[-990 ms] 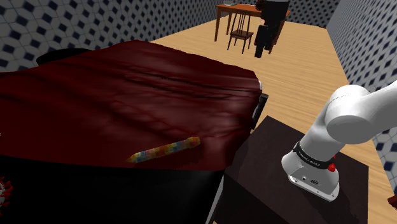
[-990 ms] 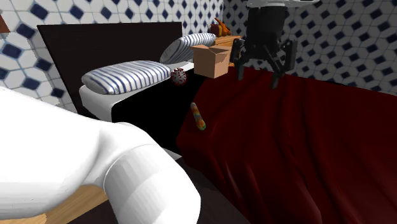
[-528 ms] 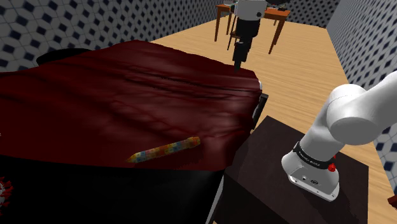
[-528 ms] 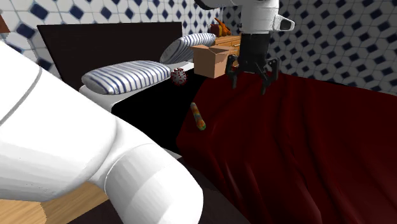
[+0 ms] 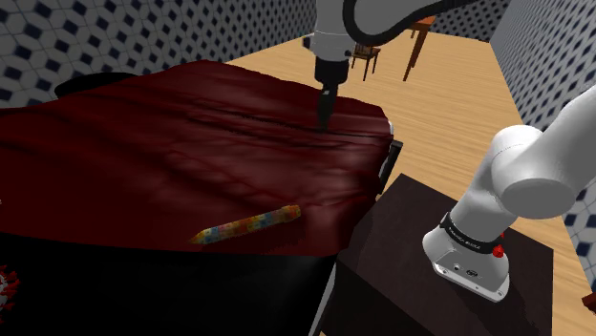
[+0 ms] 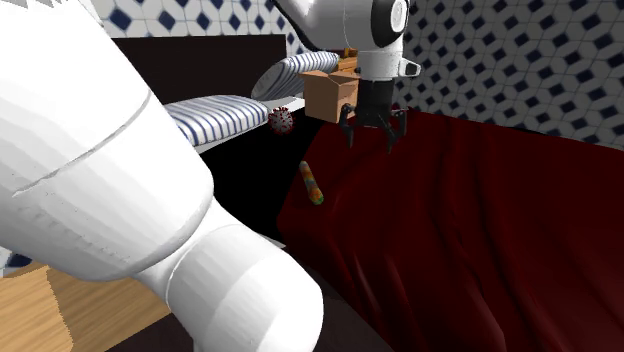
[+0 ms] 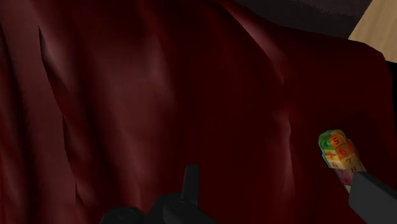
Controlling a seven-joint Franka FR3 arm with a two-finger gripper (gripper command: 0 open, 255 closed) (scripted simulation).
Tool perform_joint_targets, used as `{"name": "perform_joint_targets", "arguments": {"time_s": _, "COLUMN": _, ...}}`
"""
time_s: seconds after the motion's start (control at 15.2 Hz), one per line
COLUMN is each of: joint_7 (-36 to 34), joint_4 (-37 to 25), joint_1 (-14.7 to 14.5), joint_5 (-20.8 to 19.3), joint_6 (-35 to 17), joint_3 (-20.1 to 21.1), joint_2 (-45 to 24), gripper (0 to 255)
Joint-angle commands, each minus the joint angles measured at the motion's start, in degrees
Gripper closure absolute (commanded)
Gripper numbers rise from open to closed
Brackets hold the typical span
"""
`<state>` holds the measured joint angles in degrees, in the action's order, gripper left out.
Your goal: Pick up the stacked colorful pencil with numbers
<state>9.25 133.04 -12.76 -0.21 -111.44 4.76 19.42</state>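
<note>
The pencil (image 5: 246,225) is a long stack of multicoloured numbered segments. It lies flat on the dark red bed cover (image 5: 172,143), near the cover's front edge in the shoulder view. My black gripper (image 5: 325,115) points down over the far right part of the cover, well away from the pencil. In the second exterior view the gripper (image 6: 369,143) hangs open and empty above the cover, behind and to the right of the pencil (image 6: 312,184). In the wrist view the pencil's green end (image 7: 340,156) sits just ahead of one finger (image 7: 372,197).
A cardboard box (image 6: 331,95), striped pillows (image 6: 215,112) and a spiky red-and-white ball (image 6: 280,120) lie at the bed's head. The dark stand (image 5: 449,277) adjoins the bed. A wooden table and chair (image 5: 363,59) stand far off. My arm's white link (image 6: 120,200) crosses the foreground.
The gripper has moved lower and further to the shoulder view's left. The pencil has not moved.
</note>
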Motion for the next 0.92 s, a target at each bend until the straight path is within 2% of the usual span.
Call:
{"name": "perform_joint_targets", "arguments": {"time_s": 0.0, "joint_7": 1.09, "joint_4": -0.53, "joint_1": -1.16, "joint_5": 0.22, "joint_6": -2.71, "joint_3": 0.96, "joint_2": -3.17, "gripper": 0}}
{"name": "perform_joint_targets", "arguments": {"time_s": 0.86, "joint_7": 6.39, "joint_4": -8.81, "joint_1": -7.83, "joint_5": -1.59, "joint_6": -14.89, "joint_3": 7.63, "joint_2": -23.58, "gripper": 0}}
